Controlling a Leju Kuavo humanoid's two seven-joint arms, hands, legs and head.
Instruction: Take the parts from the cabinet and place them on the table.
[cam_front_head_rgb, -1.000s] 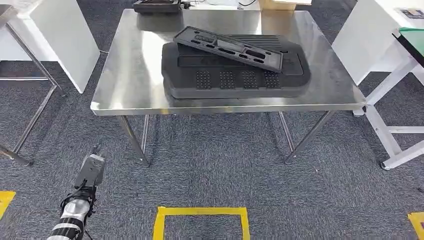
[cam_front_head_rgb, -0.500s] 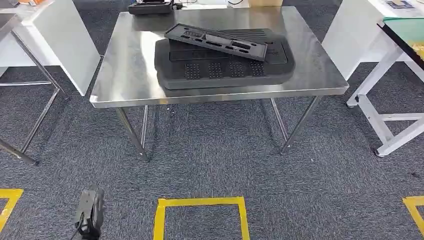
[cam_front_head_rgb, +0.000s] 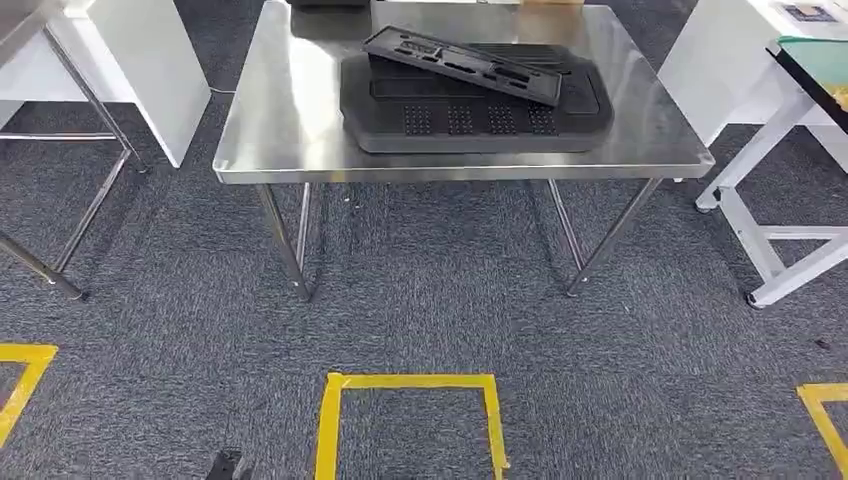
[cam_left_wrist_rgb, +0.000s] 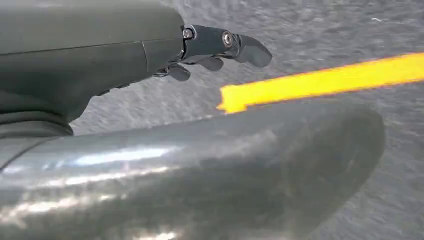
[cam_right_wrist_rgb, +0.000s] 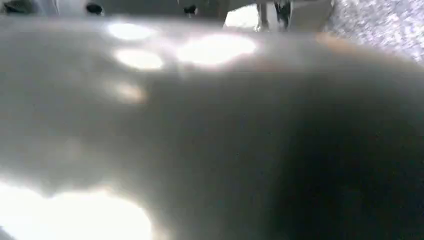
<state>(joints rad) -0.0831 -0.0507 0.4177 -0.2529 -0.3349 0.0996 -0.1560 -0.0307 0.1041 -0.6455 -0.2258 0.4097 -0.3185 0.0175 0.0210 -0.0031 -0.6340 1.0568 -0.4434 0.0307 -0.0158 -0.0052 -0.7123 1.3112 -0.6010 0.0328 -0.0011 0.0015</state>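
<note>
Black ribbed parts (cam_front_head_rgb: 476, 98) lying stacked on the steel table (cam_front_head_rgb: 280, 120), left hand (cam_left_wrist_rgb: 150, 55) hanging over carpet, fingers (cam_left_wrist_rgb: 240, 42) loosely spread, holding nothing, right hand's state seemingly blurred, cannot tell.

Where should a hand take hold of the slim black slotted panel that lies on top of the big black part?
Probably at the slotted panel's long near edge, coming from the table's front: it lies tilted on the big black part, so fingers may slip under.
</note>
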